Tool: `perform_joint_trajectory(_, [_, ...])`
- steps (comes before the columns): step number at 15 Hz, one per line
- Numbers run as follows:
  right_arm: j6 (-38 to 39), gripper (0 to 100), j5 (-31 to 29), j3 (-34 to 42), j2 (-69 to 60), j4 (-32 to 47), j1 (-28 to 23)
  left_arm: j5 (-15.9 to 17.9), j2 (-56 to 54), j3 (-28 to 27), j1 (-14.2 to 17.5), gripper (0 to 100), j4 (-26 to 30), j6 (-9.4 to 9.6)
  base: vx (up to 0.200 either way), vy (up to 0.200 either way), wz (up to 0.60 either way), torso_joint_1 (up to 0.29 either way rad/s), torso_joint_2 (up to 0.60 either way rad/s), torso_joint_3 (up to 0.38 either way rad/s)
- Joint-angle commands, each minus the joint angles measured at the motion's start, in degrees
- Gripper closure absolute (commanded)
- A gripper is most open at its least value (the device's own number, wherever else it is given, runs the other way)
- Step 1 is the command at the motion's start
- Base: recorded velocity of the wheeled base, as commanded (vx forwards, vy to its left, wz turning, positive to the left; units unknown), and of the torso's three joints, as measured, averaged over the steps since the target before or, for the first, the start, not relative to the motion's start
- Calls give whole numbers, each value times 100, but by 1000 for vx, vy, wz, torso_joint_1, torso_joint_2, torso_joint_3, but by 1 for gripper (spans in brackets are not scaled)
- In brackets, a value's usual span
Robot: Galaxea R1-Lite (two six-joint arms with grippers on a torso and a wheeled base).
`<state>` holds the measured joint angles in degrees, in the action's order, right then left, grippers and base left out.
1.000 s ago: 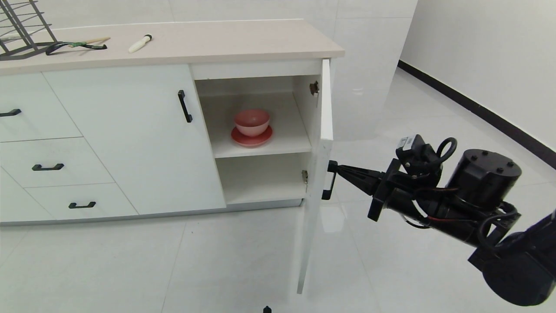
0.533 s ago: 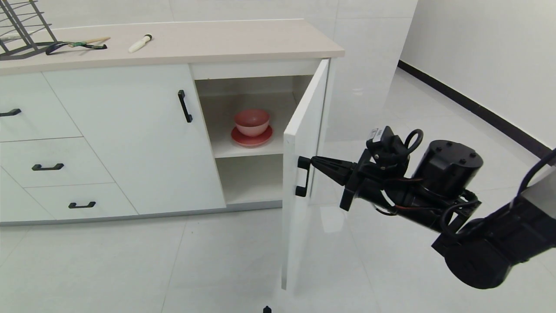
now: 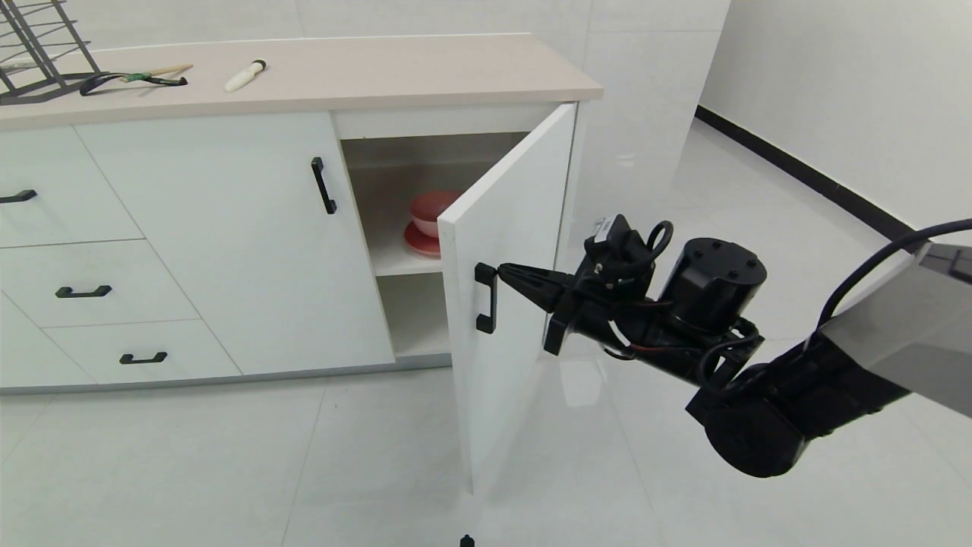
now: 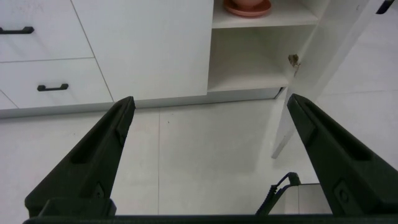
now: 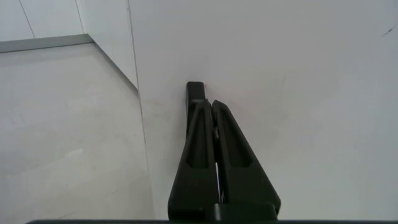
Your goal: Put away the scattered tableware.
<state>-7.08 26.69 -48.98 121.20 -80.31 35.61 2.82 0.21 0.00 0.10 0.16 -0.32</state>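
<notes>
Left gripper: my fingers are spread wide with nothing between them, hanging low over the pale tiled floor in front of the cabinet.

Far left of the beige countertop: a dark wire rack. Just beside it lies a wooden-handled utensil with a dark looped strap, and near that a small cream-handled tool. Both are loose on the top.

Below: white drawers with black pulls, then a closed white door.

Open compartment: a pink bowl sits on a round red plate on the upper shelf. Both are partly hidden behind the door's edge.

The white cabinet door, hinged on its right, stands roughly half open. Right gripper: my fingers are pinched together and grasp nothing. Their tips touch the upper end of the door's black bar handle.

Progress, as I judge it: the bowl and plate are stowed. The step in hand looks like pushing this door shut, and it is not yet closed. If the two items on the counter count as tableware, they remain to be put away.
</notes>
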Motion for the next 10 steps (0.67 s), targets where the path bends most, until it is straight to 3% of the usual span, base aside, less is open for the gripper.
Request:
perform_joint_trajectory(1, [-4, 100, 3, -138, 158, -2, 60, 0, 6, 0, -1, 0, 2, -3, 0, 0, 0, 0, 0, 0])
perform_joint_trajectory(10, [-12, 100, 3, -999, 712, -2, 315, -9, 6, 0, -1, 0, 2, -3, 0, 0, 0, 0, 0, 0])
